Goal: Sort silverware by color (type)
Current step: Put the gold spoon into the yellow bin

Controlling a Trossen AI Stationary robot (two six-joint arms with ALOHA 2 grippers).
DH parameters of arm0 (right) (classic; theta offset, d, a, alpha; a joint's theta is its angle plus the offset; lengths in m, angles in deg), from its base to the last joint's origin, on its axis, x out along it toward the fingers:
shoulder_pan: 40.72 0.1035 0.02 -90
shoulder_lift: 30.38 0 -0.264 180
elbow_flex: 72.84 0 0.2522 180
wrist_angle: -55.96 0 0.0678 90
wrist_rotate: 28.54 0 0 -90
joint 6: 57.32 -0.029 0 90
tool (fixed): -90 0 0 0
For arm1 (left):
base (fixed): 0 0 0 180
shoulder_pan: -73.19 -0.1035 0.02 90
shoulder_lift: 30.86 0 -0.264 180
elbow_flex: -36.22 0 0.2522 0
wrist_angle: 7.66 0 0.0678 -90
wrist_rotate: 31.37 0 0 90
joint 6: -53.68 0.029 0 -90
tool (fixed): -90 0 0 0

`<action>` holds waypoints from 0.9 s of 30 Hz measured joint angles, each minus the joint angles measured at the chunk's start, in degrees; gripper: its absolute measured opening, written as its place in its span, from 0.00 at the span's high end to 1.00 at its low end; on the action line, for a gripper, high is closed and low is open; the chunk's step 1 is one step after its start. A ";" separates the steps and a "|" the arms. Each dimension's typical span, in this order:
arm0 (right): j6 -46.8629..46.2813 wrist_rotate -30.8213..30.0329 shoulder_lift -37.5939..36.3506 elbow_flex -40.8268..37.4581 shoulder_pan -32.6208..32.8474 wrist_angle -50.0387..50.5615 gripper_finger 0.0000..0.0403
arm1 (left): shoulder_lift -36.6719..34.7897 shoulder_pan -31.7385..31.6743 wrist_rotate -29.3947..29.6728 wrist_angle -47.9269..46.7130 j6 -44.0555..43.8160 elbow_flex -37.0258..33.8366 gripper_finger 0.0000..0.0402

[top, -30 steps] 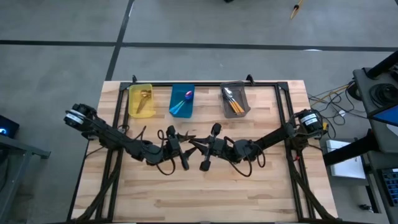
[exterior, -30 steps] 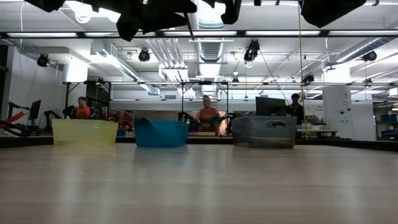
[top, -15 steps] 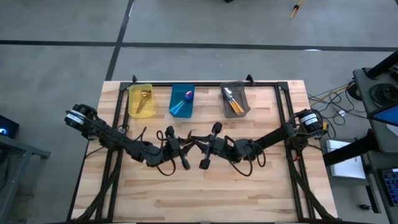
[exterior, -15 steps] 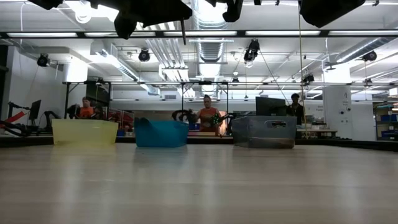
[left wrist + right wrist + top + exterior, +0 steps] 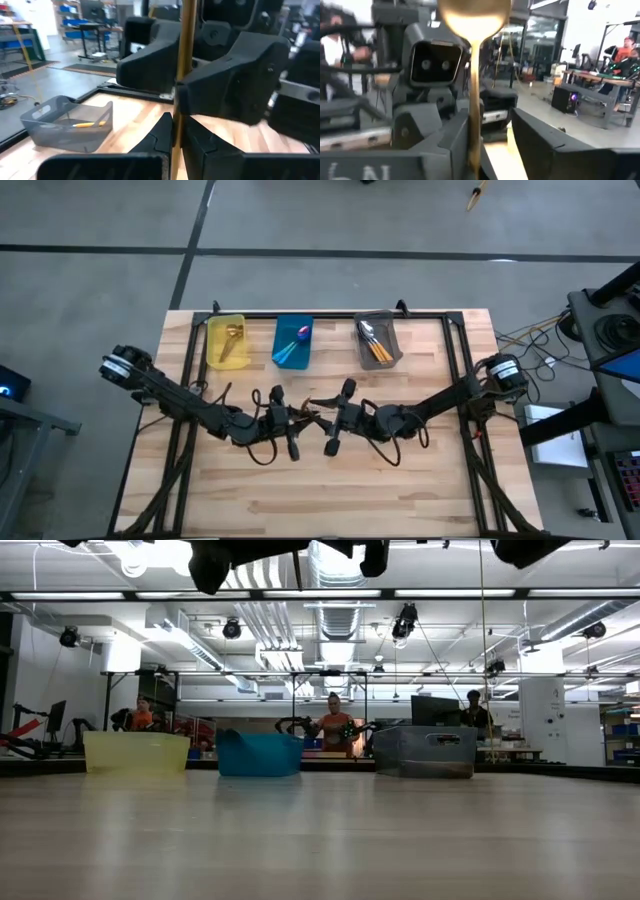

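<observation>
Both grippers meet mid-table, in front of the blue bin [image 5: 292, 343] — our left gripper [image 5: 176, 131] is clamped on the gold spoon [image 5: 186, 60], our right gripper [image 5: 487, 145] parted beside it. Other spoons already lie in the bins — we judge sorting nearly done.

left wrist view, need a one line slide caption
Left gripper shut on a thin gold spoon handle, facing the right gripper, grey rectangular bin behind.

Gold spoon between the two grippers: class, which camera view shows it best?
The right wrist view: the gold spoon fills it, bowl and handle. The left wrist view shows only its handle; the high view barely shows it; the low view, nothing.
</observation>
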 joint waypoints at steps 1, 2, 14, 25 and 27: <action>-0.03 0.00 -0.92 0.00 0.14 2.16 0.66 | -0.70 0.11 -0.87 -1.57 -0.20 0.00 0.99; -0.42 0.04 -1.96 0.00 0.30 4.69 0.64 | -1.47 0.14 -1.77 -3.38 -0.62 0.00 0.99; -2.94 21.71 -16.27 -0.04 -0.03 34.94 0.55 | -10.44 0.40 -32.02 -19.29 -6.28 -1.21 0.99; 0.45 27.91 -15.51 -0.04 -0.47 28.11 0.55 | -5.29 -0.08 -30.79 -14.78 -7.26 -1.62 0.99; 1.19 28.06 -15.25 -0.04 -0.47 26.93 0.55 | -3.99 -0.09 -30.78 -13.08 -7.29 -1.64 0.99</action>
